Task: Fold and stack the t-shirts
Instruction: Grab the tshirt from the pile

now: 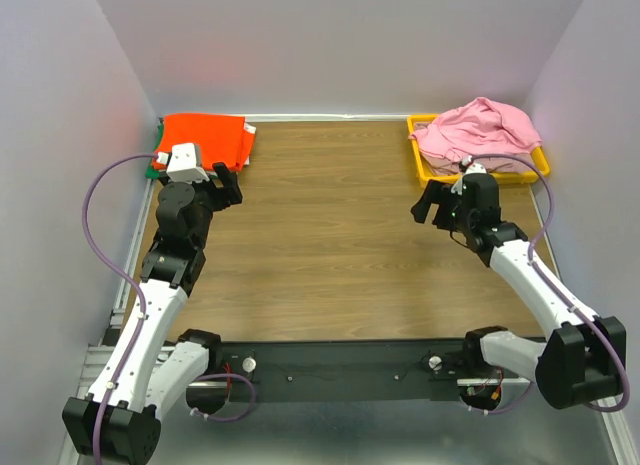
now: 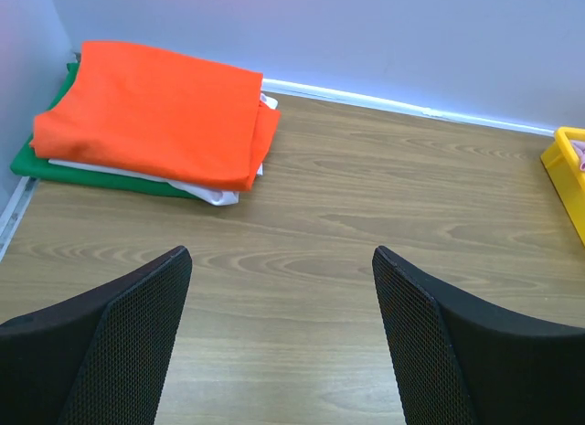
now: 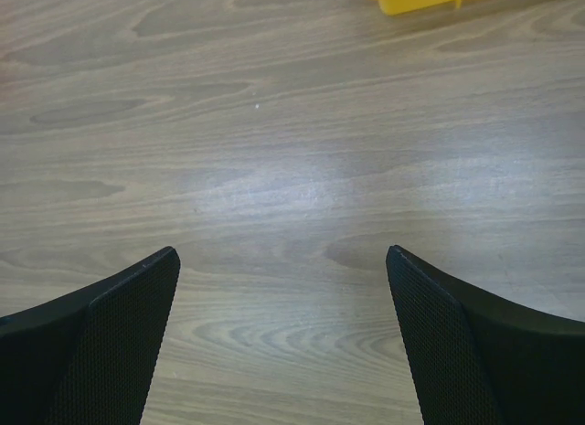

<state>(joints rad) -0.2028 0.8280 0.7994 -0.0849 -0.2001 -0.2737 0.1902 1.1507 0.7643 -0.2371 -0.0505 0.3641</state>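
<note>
The left end effector [image 2: 281, 259] and right end effector [image 3: 281, 256] gape wide, empty, over the counter [image 1: 330, 215]. The yellow tray [image 1: 424, 157] holds crumpled pink t-shirts [image 1: 480, 127]; a folded orange t-shirt [image 2: 155, 110] tops the far-left stack.

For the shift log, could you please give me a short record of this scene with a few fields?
Folded pile: orange shirt on top, white cloth under it, green shirt at the bottom, in the far left corner of the table
Unfolded: pink shirts heaped in the yellow tray, far right
Left gripper: open, empty, near the pile
Right gripper: open, empty, over bare wood near the tray
</note>
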